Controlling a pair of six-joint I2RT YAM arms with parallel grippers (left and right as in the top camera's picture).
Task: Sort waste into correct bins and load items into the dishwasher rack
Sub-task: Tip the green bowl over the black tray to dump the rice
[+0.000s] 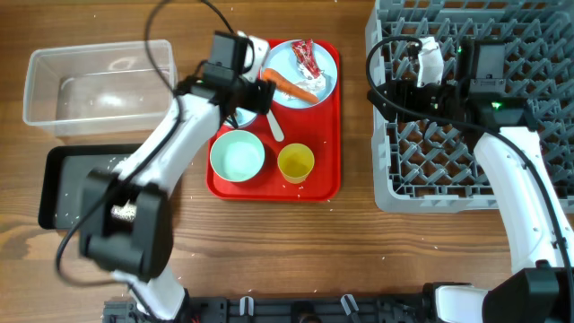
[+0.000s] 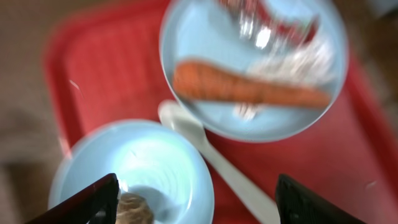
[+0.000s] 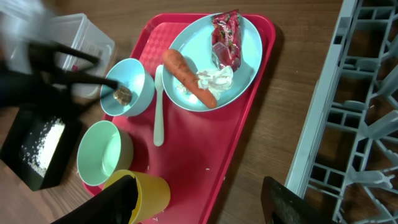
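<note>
A pale-blue plate [image 1: 314, 85] on the red tray holds the orange carrot [image 1: 289, 86], the red-and-white wrapper [image 1: 305, 56] and a white crumpled piece [image 3: 214, 79]. My left gripper [image 1: 251, 97] is open and empty over a pale-blue bowl [image 2: 137, 168] with a brown scrap [image 2: 134, 208] inside. The second bowl [image 1: 238, 154] and the yellow cup [image 1: 295, 162] stand at the tray's front. My right gripper [image 1: 386, 90] is open and empty at the left edge of the grey dishwasher rack [image 1: 475, 170]. Rice grains [image 3: 43, 143] lie in the black tray [image 1: 63, 206]. The clear tub [image 1: 99, 81] is behind it.
A white plastic spoon [image 1: 272, 126] lies on the red tray [image 1: 323, 179] between the plate and the bowls. Stray rice grains dot the tray and the wooden table. The left arm stretches from the table's front across the black tray.
</note>
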